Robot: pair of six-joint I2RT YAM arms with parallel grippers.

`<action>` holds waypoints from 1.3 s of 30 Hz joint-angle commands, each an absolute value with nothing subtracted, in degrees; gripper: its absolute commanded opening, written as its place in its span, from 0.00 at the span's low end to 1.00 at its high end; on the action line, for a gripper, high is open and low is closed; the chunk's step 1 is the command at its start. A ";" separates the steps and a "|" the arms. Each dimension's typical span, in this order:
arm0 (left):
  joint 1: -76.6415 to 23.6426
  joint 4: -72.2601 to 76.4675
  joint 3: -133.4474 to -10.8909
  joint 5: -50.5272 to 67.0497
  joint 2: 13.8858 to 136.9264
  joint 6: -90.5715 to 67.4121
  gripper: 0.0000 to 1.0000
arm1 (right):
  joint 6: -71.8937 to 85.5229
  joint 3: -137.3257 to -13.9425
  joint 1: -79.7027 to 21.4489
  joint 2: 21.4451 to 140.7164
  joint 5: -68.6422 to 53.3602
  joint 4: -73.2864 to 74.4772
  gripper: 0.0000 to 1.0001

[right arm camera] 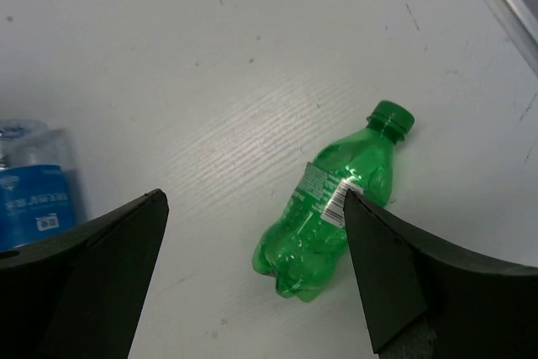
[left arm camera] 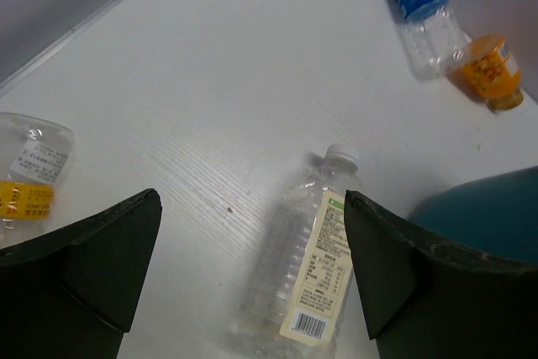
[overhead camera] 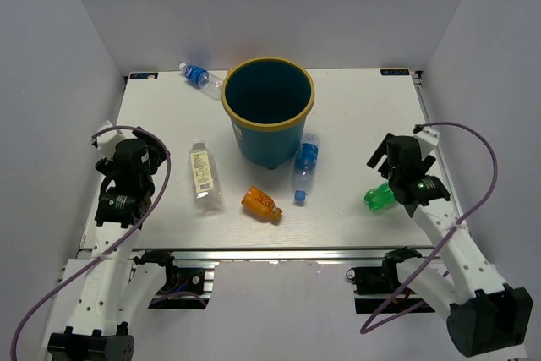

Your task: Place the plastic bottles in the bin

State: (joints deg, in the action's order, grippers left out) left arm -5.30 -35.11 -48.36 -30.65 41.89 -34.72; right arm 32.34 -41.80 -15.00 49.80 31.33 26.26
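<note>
The dark teal bin with a tan rim stands upright at the table's back middle. Seven bottles lie on the table. One blue-labelled bottle is behind the bin on the left, another is against its right foot. The pale-labelled bottle, an orange one and the green one lie in front. My left gripper is open, and the pale-labelled bottle shows between its jaws. My right gripper is open above the green bottle, which lies nearer its right finger.
The left wrist view shows the bin's wall at the right, an orange bottle and a blue-labelled bottle beyond, and a clear plastic bottle with a white and yellow label at the left edge. Grey walls enclose the table.
</note>
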 commanded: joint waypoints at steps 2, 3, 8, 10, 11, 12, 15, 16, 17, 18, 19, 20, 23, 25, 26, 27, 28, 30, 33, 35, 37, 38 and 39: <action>-4.92 -35.94 -48.42 -25.92 45.17 -33.57 0.98 | 37.97 -40.26 -14.77 54.56 29.54 27.00 0.89; -4.83 -36.21 -48.69 -25.93 45.61 -33.57 0.98 | 38.40 -39.04 -14.77 55.62 27.36 26.29 0.89; -4.75 -35.86 -48.34 -24.35 46.84 -33.31 0.98 | 40.61 -38.58 -14.77 63.01 28.38 25.75 0.89; -4.57 -36.03 -48.43 -24.34 47.02 -33.22 0.98 | 40.96 -38.67 -14.77 65.90 29.17 26.01 0.89; -4.40 -36.04 -48.51 -24.35 47.02 -33.14 0.98 | 41.13 -38.58 -14.77 66.61 29.79 26.10 0.89; -4.39 -36.04 -48.43 -24.35 47.02 -33.13 0.98 | 41.13 -38.67 -14.59 68.27 29.79 26.10 0.89; -4.22 -36.12 -48.34 -24.34 46.93 -33.05 0.98 | 41.48 -38.41 -14.07 70.74 30.93 25.84 0.89; -4.22 -36.12 -48.25 -24.35 46.93 -32.96 0.98 | 41.66 -38.15 -13.80 72.32 31.29 25.58 0.89; -4.13 -36.12 -48.34 -24.35 46.93 -32.96 0.98 | 41.66 -37.97 -13.62 72.94 31.46 25.23 0.89; -4.13 -36.21 -48.34 -24.35 46.85 -33.05 0.98 | 41.66 -37.71 -13.28 74.25 31.46 24.27 0.89; -4.04 -36.21 -48.25 -24.35 46.85 -33.05 0.98 | 41.57 -37.27 -13.18 74.79 31.38 23.39 0.87; -4.04 -36.12 -48.25 -24.26 46.85 -33.05 0.98 | 40.79 -36.74 -13.10 75.14 31.12 21.73 0.84; -3.87 -36.21 -48.25 -23.65 46.93 -32.78 0.98 | 39.29 -35.24 -13.01 74.89 30.76 15.13 0.49; -3.69 -36.21 -48.34 -23.38 46.93 -32.87 0.98 | 36.67 -35.94 -13.01 72.78 28.58 11.45 0.33; -3.60 -36.21 -48.34 -23.47 46.85 -32.78 0.98 | 34.65 -37.34 -13.01 71.82 25.17 10.21 0.29; -3.60 -36.30 -48.25 -23.55 46.85 -32.87 0.98 | 32.45 -38.40 -13.01 69.46 23.40 9.06 0.26; -3.52 -36.30 -48.25 -23.55 46.76 -32.87 0.98 | 28.34 -39.63 -13.01 68.13 21.12 7.83 0.22; -3.43 -36.21 -48.34 -23.38 46.76 -32.87 0.98 | 24.11 -44.19 -13.18 64.53 13.21 4.41 0.23; -3.25 -36.04 -48.34 -22.50 46.84 -32.70 0.98 | 17.59 -51.83 -15.28 61.62 2.57 0.45 0.25; -3.08 -36.04 -48.25 -22.24 47.02 -32.52 0.98 | 13.46 -55.53 -17.83 61.61 -3.67 -3.15 0.28; -2.99 -36.12 -48.25 -21.97 47.37 -32.52 0.98 | 8.91 -61.59 -23.36 63.71 -6.05 -4.74 0.31; -2.99 -36.21 -48.25 -21.97 47.46 -32.35 0.98 | 7.31 -63.61 -25.64 64.76 -6.41 -4.83 0.32; -2.90 -36.12 -48.16 -21.54 47.55 -32.26 0.98 | 6.08 -67.20 -29.58 67.65 -7.03 -4.92 0.33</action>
State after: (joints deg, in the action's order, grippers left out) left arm -3.42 -35.97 -48.27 -22.85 47.48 -33.15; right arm 14.79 -60.51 -23.07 64.69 1.39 1.85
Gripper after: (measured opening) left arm 0.983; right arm 0.570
